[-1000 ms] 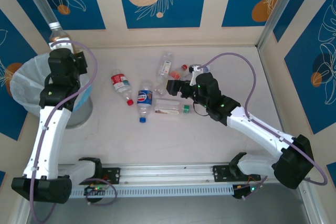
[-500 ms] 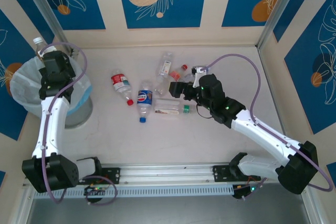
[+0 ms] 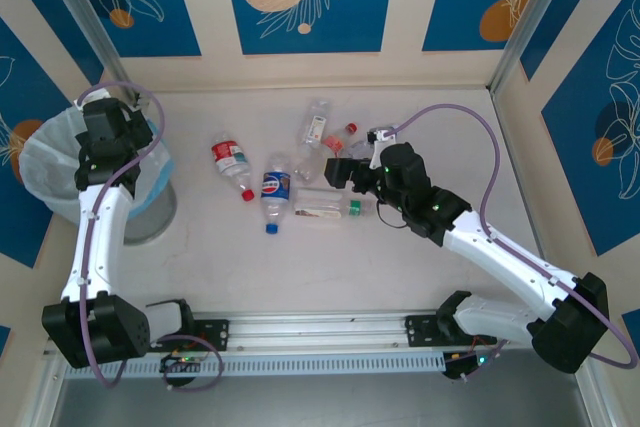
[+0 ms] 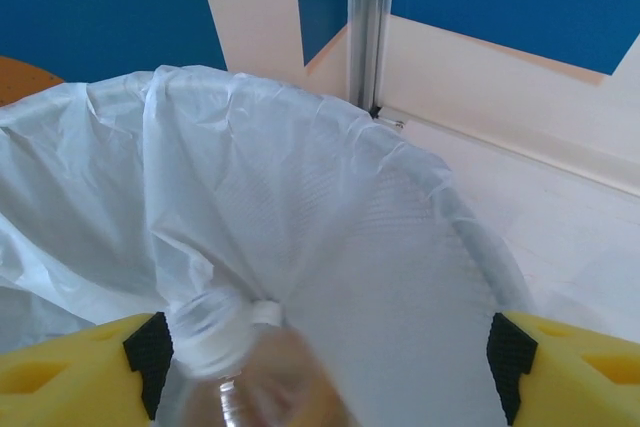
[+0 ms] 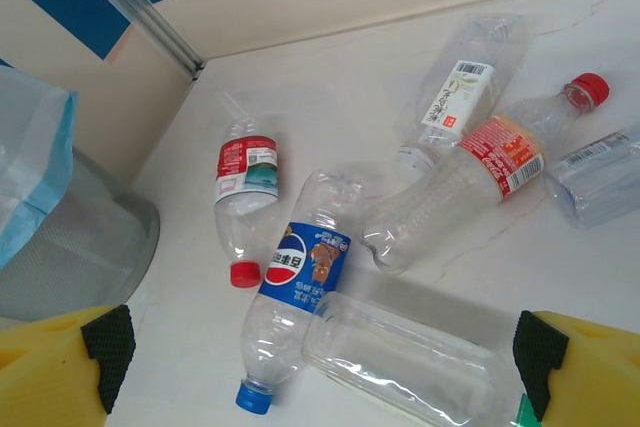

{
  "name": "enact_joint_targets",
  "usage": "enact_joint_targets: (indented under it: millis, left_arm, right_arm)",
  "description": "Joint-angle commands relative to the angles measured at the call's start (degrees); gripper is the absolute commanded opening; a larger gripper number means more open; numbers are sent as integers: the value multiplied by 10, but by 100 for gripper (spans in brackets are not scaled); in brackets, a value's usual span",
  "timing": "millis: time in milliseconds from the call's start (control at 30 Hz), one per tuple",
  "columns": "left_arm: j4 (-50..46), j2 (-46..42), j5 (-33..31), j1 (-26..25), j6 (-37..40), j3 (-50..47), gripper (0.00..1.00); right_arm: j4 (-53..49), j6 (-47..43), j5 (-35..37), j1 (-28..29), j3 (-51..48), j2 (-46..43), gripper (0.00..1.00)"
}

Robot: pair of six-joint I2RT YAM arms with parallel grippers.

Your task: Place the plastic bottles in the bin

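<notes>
PUTTING PLASTIC IN ITS PLACE: The left gripper [image 4: 328, 357] hangs over the bin [image 4: 440, 197] at the left side of the table [image 3: 400, 267]. Its yellow fingers [image 4: 70, 372] are spread wide. A white-capped bottle [image 4: 235, 347] shows as a blur between the black pads [image 4: 150, 347], close to the left pad and apart from the right one. It sits over the mouth of the white liner bag [image 4: 250, 177], and nothing appears to clamp it.

At mid-table the right gripper [image 5: 320, 372] hovers well above the bottles lying there, jaws at full spread and holding nothing. Directly under it lies a clear green-capped bottle [image 5: 400, 362] on its side. Touching that one is a Pepsi bottle [image 5: 295, 292] with a blue cap, which points toward the near edge. Just beside the Pepsi label is the cap of a red-labelled bottle [image 5: 245, 197].

Farther back, a crumpled bottle with an orange-red label [image 5: 480, 172] and a red cap lies against a white-labelled bottle [image 5: 455, 97]. One more pale-labelled bottle [image 5: 600, 172] is cut off by the right edge of the right wrist view. All six lie flat on the table, well apart from the bin, whose grey mesh body [image 5: 70, 257] stands at the left of that view.
</notes>
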Motion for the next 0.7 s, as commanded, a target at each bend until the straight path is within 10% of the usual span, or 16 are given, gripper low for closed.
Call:
enact_joint_targets:
  millis: [0, 667]
  left_arm:
    - [-10, -11, 10, 7, -16, 10, 86]
    - [-17, -51, 171, -13, -65, 7, 99]
  right_arm:
    - [-5, -2, 13, 4, 18, 0, 100]
    - [28, 48, 14, -2, -14, 7, 100]
